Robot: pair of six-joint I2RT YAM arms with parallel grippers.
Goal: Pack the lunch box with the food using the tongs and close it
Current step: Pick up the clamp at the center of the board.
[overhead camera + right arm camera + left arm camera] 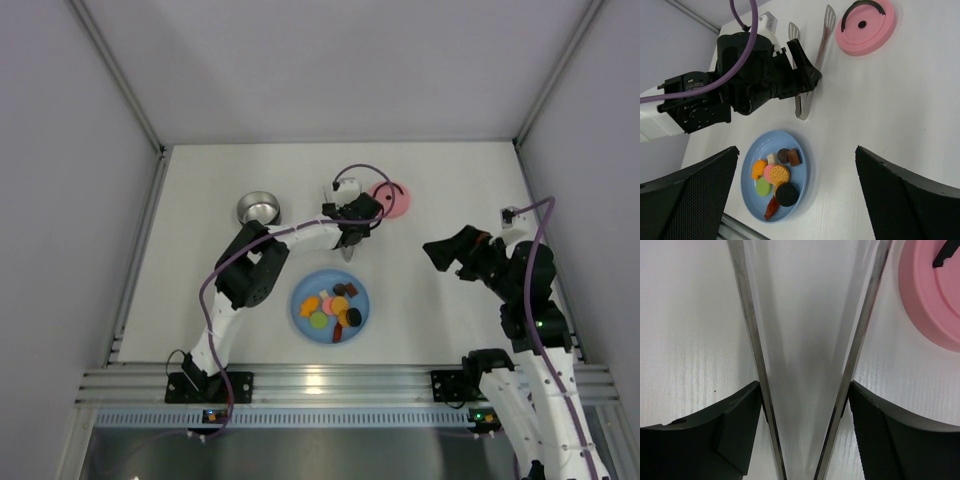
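Tongs: the tongs (pixel 821 47) lie toward the worktop's (pixel 880 110) far edge, just left of the lid (pixel 865 25). The joined end points at the plate (pixel 770 142). The two arms stand apart in a V with nothing between them.
Left gripper: the left gripper (pixel 805 390) straddles the tongs short of the joined end. One of its fingers (pixel 740 415) sits against the outside of each arm. This looks like a hold chosen so that a squeeze will work the tongs.
Right gripper: the right gripper (pixel 438 252) hangs over the worktop's right side with its jaws spread wide and nothing in them. It appears to be kept clear of the left arm's reach.
Food: the food (pixel 776 175) is heaped on the blue plate by the middle of the near edge, within a short swing of the tongs.
Box: the box (pixel 259 208) stands uncovered toward the far edge, left of the tongs, with its mouth free for loading.
Lid: it rests flat with the handle up, well apart from the box and seemingly parked until packing ends.
Hidden: from above, the left arm covers most of the tongs. The left wrist view cuts off their tips and joined end. Whether they have left the worktop cannot be told. The inside of the box is in view and empty.
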